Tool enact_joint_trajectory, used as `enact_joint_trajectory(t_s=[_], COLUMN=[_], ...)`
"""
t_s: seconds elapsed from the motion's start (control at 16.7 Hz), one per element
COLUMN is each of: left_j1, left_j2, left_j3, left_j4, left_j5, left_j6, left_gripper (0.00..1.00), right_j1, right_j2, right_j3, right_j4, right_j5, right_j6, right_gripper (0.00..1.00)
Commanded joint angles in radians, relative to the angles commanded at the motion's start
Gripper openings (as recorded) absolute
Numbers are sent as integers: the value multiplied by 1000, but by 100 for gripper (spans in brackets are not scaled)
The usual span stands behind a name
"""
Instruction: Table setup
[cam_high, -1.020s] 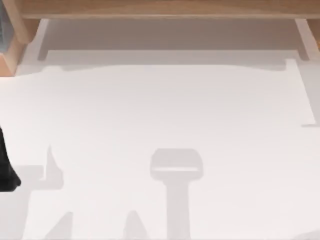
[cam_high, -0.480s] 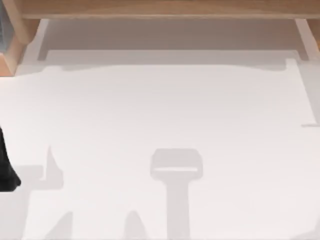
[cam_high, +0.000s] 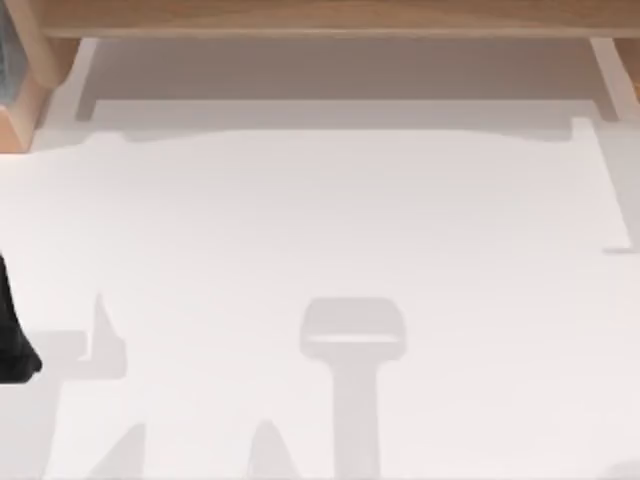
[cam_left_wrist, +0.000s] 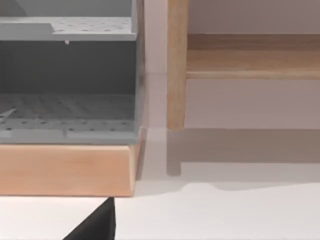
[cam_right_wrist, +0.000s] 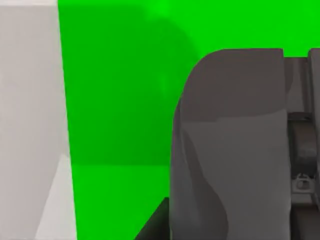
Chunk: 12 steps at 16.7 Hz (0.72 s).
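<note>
The table (cam_high: 330, 220) lies bare, so the setup seems not yet begun. A dark arm part (cam_high: 12, 340) sits at the frame's left edge; I cannot tell either tool's state. Next, something must be fetched, perhaps from the grey rack (cam_left_wrist: 67, 75).

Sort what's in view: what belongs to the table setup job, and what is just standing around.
Belongs to the job:
- the table, white and bare
- the left arm, dark, at the table's left edge

Just standing around:
- wooden shelf frame along the far edge
- grey perforated rack on a wooden base
- green backdrop
</note>
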Motion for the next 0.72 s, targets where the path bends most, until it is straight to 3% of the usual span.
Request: enact_joint_trajectory(t_s=[0.24,0.72], left_j1=[0,0], left_j2=[0,0], left_j3=[0,0], left_j4=[0,0], left_j5=[0,0], left_j6=[0,0], left_gripper=[100,100], right_j1=[0,0], right_j2=[0,0], right_j3=[0,0], right_j4=[0,0], right_j5=[0,0], right_j6=[0,0], right_gripper=[0,60])
